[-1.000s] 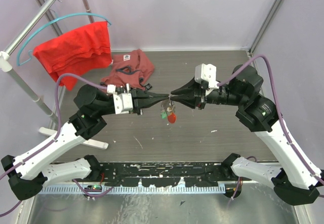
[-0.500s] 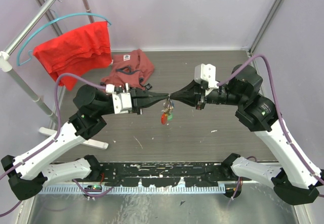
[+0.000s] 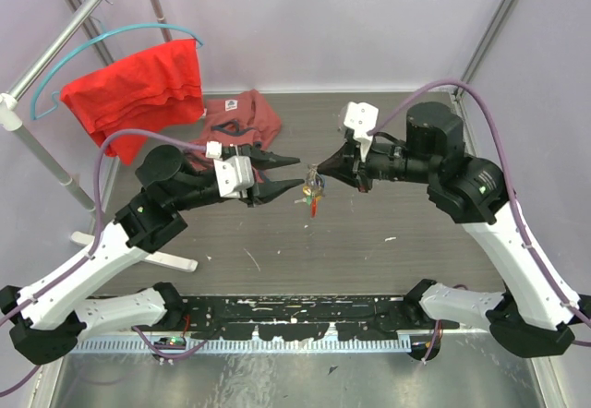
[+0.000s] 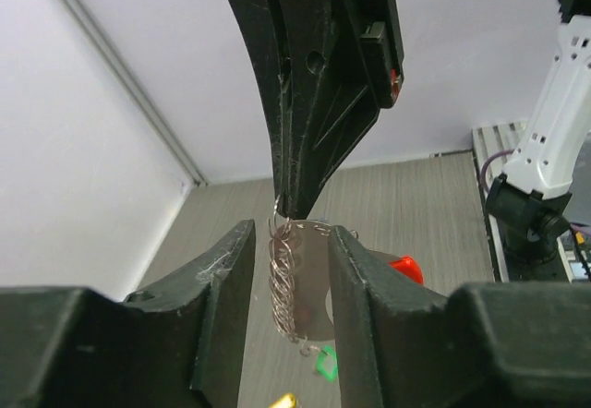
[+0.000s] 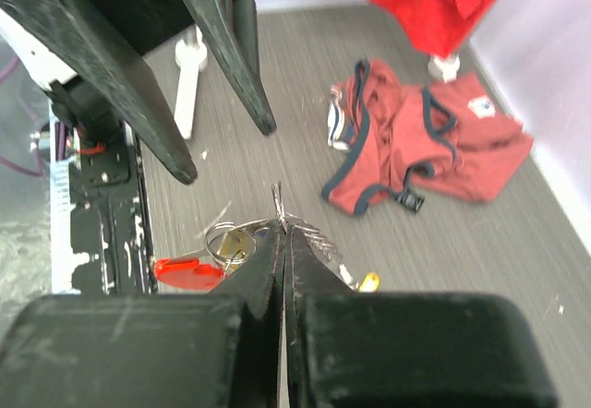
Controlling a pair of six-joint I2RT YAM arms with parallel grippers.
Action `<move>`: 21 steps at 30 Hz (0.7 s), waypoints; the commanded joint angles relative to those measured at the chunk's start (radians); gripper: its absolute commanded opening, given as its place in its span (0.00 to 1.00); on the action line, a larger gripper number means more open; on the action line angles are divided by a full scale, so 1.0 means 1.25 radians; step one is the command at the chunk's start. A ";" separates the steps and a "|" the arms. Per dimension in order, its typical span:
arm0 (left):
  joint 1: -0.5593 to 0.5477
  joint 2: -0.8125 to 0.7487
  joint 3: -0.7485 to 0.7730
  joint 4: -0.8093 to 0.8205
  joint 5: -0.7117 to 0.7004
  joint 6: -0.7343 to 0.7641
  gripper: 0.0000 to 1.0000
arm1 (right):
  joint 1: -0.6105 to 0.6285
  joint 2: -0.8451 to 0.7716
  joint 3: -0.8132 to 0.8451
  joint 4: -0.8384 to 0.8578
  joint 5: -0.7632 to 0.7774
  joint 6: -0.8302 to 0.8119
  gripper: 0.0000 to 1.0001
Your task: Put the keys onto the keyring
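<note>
The right jaws are clamped on the top of the keyring [image 4: 282, 279], holding it clear of the table [image 3: 369, 242]. The left jaws stand apart, their tips just short of its chain. The keys [image 4: 325, 362] hang below. The assembly is probably light, limp and prone to swing, so grip the stiff ring.

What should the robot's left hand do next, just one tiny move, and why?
Probably move the left gripper gently towards the keyring. Its fingers stand open just short of it, while the shut right gripper pinches the top and the keys dangle below.
</note>
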State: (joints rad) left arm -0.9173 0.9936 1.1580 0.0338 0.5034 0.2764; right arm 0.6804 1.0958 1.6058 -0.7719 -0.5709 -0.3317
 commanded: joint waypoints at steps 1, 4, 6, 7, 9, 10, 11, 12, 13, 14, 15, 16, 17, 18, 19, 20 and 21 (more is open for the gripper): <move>0.002 -0.009 0.029 -0.120 -0.067 0.018 0.45 | 0.015 0.036 0.062 -0.106 0.079 -0.020 0.01; 0.004 -0.005 0.018 -0.128 -0.074 0.014 0.44 | 0.071 0.066 0.087 -0.162 0.189 -0.025 0.01; 0.005 0.000 0.004 -0.122 -0.082 0.009 0.42 | 0.121 0.092 0.111 -0.201 0.260 -0.025 0.01; 0.005 0.002 -0.007 -0.116 -0.082 0.006 0.41 | 0.139 0.107 0.123 -0.221 0.285 -0.026 0.01; 0.006 0.005 -0.029 -0.098 -0.082 -0.006 0.40 | 0.158 0.132 0.148 -0.259 0.314 -0.027 0.01; 0.006 0.003 -0.041 -0.086 -0.083 -0.014 0.39 | 0.165 0.140 0.158 -0.269 0.328 -0.027 0.01; 0.008 0.000 -0.057 -0.071 -0.085 -0.026 0.39 | 0.171 0.144 0.162 -0.274 0.341 -0.026 0.01; 0.009 -0.006 -0.073 -0.053 -0.087 -0.035 0.39 | 0.175 0.143 0.166 -0.280 0.352 -0.025 0.01; 0.011 -0.011 -0.091 -0.033 -0.091 -0.044 0.39 | 0.177 0.144 0.170 -0.283 0.356 -0.026 0.01; 0.012 -0.015 -0.108 -0.014 -0.094 -0.054 0.39 | 0.177 0.144 0.173 -0.287 0.357 -0.027 0.01; 0.013 -0.016 -0.118 0.000 -0.094 -0.062 0.39 | 0.178 0.146 0.177 -0.289 0.354 -0.027 0.01; 0.012 -0.012 -0.123 0.010 -0.089 -0.068 0.39 | 0.179 0.146 0.178 -0.289 0.348 -0.028 0.01; 0.014 -0.007 -0.123 0.012 -0.083 -0.074 0.39 | 0.180 0.146 0.179 -0.288 0.339 -0.031 0.01; 0.015 -0.001 -0.119 0.012 -0.073 -0.076 0.38 | 0.181 0.147 0.178 -0.288 0.334 -0.032 0.01; 0.015 0.004 -0.114 0.008 -0.064 -0.076 0.38 | 0.181 0.147 0.175 -0.286 0.330 -0.034 0.01; 0.014 0.011 -0.108 0.004 -0.057 -0.075 0.38 | 0.182 0.148 0.173 -0.285 0.329 -0.036 0.01; 0.014 0.015 -0.103 -0.002 -0.049 -0.070 0.38 | 0.182 0.146 0.171 -0.283 0.327 -0.037 0.01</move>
State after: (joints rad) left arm -0.9035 1.0016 1.0061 -0.0265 0.4065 0.2096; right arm 0.9005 1.3003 1.7805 -1.1477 -0.1688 -0.3634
